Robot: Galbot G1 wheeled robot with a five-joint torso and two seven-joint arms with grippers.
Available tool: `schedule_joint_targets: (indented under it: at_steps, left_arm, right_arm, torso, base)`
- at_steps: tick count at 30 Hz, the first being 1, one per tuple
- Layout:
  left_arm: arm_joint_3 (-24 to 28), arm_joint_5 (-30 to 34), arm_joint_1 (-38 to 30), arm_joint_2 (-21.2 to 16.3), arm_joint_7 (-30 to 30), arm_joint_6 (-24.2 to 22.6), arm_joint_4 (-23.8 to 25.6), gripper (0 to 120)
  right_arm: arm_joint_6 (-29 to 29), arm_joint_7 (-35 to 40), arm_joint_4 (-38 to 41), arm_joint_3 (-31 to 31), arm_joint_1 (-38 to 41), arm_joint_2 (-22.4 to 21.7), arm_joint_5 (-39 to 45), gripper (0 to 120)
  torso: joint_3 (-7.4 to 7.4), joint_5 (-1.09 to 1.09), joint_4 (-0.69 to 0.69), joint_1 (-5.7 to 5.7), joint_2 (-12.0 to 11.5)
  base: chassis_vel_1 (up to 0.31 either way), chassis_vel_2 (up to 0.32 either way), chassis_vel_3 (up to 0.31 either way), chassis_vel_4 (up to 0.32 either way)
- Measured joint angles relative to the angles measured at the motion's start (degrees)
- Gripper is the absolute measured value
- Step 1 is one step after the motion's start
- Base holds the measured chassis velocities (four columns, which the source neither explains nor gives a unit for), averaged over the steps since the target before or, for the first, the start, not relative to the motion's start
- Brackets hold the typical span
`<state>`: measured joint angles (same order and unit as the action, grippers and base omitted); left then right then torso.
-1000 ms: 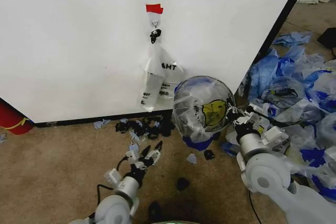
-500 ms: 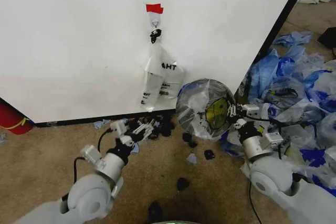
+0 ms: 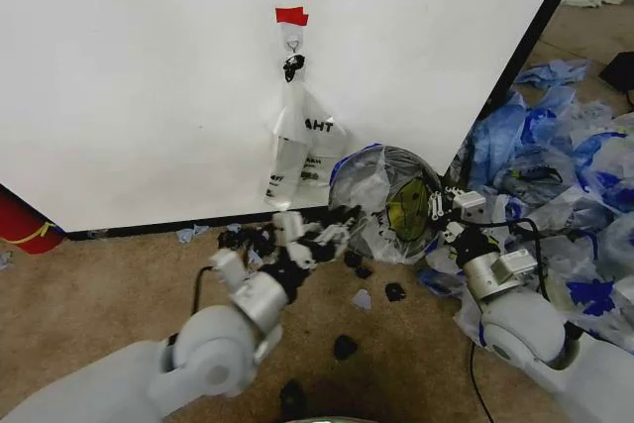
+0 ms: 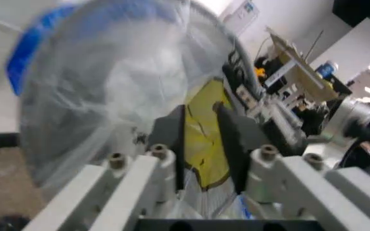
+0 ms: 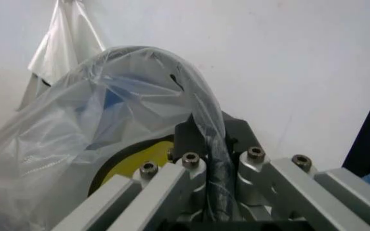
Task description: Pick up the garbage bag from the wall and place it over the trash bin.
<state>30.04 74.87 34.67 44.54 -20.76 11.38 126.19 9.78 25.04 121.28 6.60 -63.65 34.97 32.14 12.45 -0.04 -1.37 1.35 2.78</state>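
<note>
The garbage bag [image 3: 371, 195], translucent with a yellow smiley patch, is stretched over the round trash bin [image 3: 393, 150], which stands tilted on the carpet at the foot of the wall [image 3: 149, 76]. My right gripper [image 3: 437, 211] is on the bin's right side. In the right wrist view the right gripper [image 5: 211, 132] is shut on bag film [image 5: 75, 144] pinched over the dark rim [image 5: 196, 94]. My left gripper [image 3: 346, 216] reaches to the bag's left side. In the left wrist view it [image 4: 201, 132] is open, with the yellow patch of the bag [image 4: 108, 96] showing between the fingers.
A narrower white bag [image 3: 297, 141] with black lettering hangs from the hook [image 3: 292, 45] under red tape [image 3: 291, 16]. A pile of blue and white bags [image 3: 565, 175] lies at the right. Black scraps [image 3: 345, 347] dot the carpet. A red cylinder [image 3: 18, 220] stands far left.
My left arm has swung forward and to the right, from the open carpet up to the bag's left side. The bagged bin has stayed in about the same place, with the right gripper still on it.
</note>
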Motion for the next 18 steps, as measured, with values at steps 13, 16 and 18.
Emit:
schedule_joint_targets:
  at_steps: [13, 16, 18]
  left_arm:
    - [7.42, 0.94, -8.29, 4.54, -3.55, 0.04, -8.02, 0]
    - [8.52, 0.42, -9.72, 5.41, -3.93, 0.06, -9.92, 0]
    - [10.27, -0.62, -11.44, 6.55, -4.92, 0.06, -12.38, 0]
  right_arm:
    - [0.0, -0.45, 1.52, 0.41, -1.27, -0.79, -0.46, 1]
    - [0.01, -0.47, 2.04, 0.48, -1.46, -0.93, -0.46, 1]
    - [0.01, -0.51, 2.65, 0.63, -1.54, -1.22, -0.4, 1]
  torso:
    - [0.0, -0.01, 0.01, 0.0, 0.0]
    - [0.0, -0.01, 0.01, 0.0, 0.0]
    - [0.0, -0.01, 0.01, 0.0, 0.0]
  base:
    - [0.0, 0.0, 0.0, 0.0]
    - [0.0, 0.0, 0.0, 0.0]
    - [0.0, 0.0, 0.0, 0.0]
